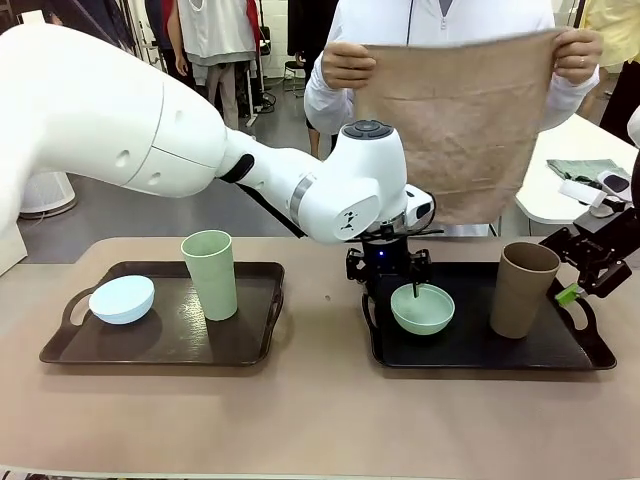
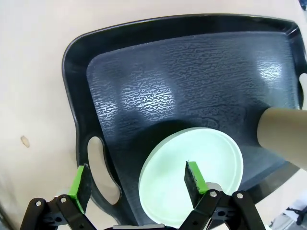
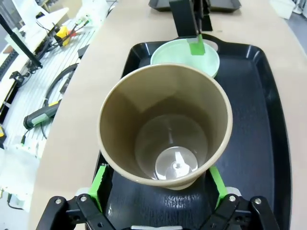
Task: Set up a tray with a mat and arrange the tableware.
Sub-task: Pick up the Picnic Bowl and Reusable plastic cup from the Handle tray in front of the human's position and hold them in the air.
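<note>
Bowl [image 1: 422, 310], matte mint, sits under spread left claw [image 2: 136, 178]; right claw [image 3: 157, 184] spread too.

Two trays [image 1: 170, 335] [image 1: 470, 345]; two bowls [image 1: 122, 298] [image 1: 422, 310]; two cups [image 1: 210, 275] [image 1: 522, 290]; one mat [image 1: 460, 120]; one person [image 1: 420, 22] at the table.

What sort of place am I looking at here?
Probably a robotics lab or test room: a white robot arm reaches over a table, with cables and tools beside it.

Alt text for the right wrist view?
A tall brown matte plastic cup stands on a black tray, framed by the right gripper's open green-padded fingers. Beyond it sits a small mint green bowl, one left gripper finger over it.
</note>
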Motion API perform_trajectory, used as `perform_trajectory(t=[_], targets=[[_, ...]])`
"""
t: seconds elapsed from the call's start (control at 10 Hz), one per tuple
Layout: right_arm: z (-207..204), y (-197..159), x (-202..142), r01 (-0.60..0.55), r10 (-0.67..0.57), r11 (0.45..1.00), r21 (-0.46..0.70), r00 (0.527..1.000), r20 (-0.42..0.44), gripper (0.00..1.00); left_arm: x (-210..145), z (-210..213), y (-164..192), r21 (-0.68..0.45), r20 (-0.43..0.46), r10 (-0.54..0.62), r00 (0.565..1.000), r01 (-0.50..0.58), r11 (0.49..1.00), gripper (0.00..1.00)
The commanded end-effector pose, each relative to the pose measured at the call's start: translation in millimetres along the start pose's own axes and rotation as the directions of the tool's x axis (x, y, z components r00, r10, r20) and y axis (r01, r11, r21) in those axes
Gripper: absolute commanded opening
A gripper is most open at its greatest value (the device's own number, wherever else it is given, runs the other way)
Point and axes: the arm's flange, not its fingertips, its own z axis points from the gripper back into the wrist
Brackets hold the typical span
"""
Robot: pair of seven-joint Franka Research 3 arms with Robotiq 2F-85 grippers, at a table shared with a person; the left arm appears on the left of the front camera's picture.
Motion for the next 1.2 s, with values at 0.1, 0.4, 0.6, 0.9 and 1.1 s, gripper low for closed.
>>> perform_trajectory(t=[0.1, 0.4, 0.6, 0.9, 1.1], targets=[[-9.4, 0.7, 1.7, 0.010, -0.009, 1.000, -0.017, 1.000, 0.005, 1.00, 2.0, -6.9, -12.0, 0.052, 0.002, 0.017, 1.000, -0.017, 0.999, 1.00], [-19.6, -8.6, 6.1, 0.075, -0.074, 0.997, -0.028, 0.996, 0.041, 1.00, 1.4, -6.6, -9.4, 0.058, 0.001, 0.022, 1.000, -0.022, 0.998, 1.00], [-25.7, -12.6, 10.8, 0.113, -0.112, 0.993, -0.029, 0.992, 0.053, 1.00, 3.6, -4.8, -4.9, 0.055, 0.003, 0.030, 1.000, -0.031, 0.998, 1.00], [-32.3, -15.1, 15.6, 0.124, -0.123, 0.992, -0.010, 0.991, 0.058, 1.00, 7.3, -5.6, 2.6, 0.055, -0.004, 0.049, 0.999, -0.049, 0.997, 1.00], [-38.1, -17.8, 18.8, 0.123, -0.123, 0.992, 0.002, 0.991, 0.044, 1.00, 10.0, -10.1, 4.6, 0.062, -0.020, 0.064, 0.998, -0.063, 0.996, 1.00]])
